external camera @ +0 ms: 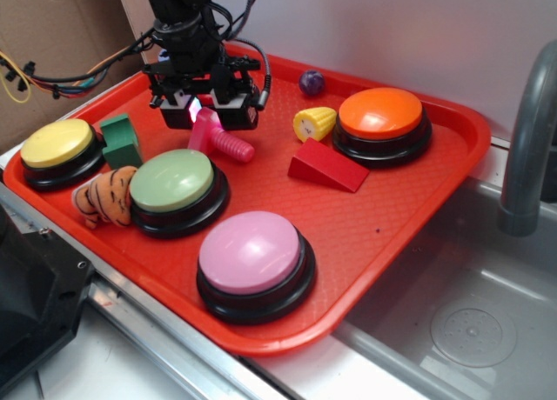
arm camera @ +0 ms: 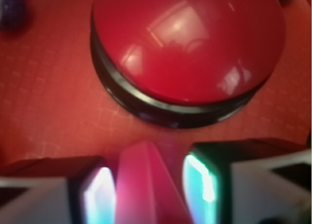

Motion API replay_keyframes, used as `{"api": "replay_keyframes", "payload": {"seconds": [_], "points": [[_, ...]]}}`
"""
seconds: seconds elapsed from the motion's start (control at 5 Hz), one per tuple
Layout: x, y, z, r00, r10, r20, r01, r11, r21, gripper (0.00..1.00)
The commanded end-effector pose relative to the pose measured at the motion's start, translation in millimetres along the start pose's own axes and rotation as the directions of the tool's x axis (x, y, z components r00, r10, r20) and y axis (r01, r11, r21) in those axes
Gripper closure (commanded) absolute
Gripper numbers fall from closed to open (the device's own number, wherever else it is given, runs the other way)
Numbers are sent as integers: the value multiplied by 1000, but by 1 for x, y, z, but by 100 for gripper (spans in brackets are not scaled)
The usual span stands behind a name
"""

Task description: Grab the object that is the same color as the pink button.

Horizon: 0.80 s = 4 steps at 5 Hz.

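Two fingers of your hand (external camera: pixel 205 111) straddle the pink bolt (external camera: pixel 219 136) on the red tray (external camera: pixel 418 217), gaps visible either side; no readable writing.

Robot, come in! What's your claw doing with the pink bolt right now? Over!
Claw open, straddling pink bolt's head. Bolt lying on red tray, not lifted. Nothing blocking.

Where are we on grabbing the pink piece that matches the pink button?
Done: the gripper has reached the pink bolt, the only thing matching the pink button. In hand: the wrist view shows the bolt's head between the two fingers, with slim gaps either side, so the jaws look not yet closed. Left: close on it and lift; the bolt's shaft lies on the tray.
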<state>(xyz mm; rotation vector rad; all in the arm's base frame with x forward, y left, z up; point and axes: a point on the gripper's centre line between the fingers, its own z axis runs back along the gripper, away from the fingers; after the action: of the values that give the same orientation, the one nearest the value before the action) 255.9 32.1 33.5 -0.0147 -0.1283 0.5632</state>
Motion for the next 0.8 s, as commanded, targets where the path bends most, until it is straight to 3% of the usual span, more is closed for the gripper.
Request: {"api": "replay_keyframes", "payload": {"seconds": [0.0,0.2,0.6], "points": [[7,4,12,999,12,42,-11,1000,-29,100],[7,6,22,999,9,44,-8,999,-32,100],[4,4,82,997,-77,18,78,996,-47,100]]}}
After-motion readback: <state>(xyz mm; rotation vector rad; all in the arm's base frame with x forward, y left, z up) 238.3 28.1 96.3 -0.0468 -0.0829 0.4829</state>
